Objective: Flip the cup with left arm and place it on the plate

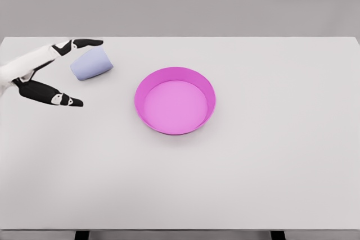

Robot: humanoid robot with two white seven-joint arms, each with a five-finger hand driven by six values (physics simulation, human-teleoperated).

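From the head camera, the left robot hand reached in over the white table, its fingers spread apart and gripping nothing. A pale blue cup lay tipped on its side just beyond the hand, close under the upper finger. The pink plate sat well to the hand's right, apart from the cup.

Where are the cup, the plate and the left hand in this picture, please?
cup (90,64): head view, on its pale blue side wall.
plate (175,72): head view, on the far pink rim.
left hand (35,74): head view, middle of the hand, fingers spread.
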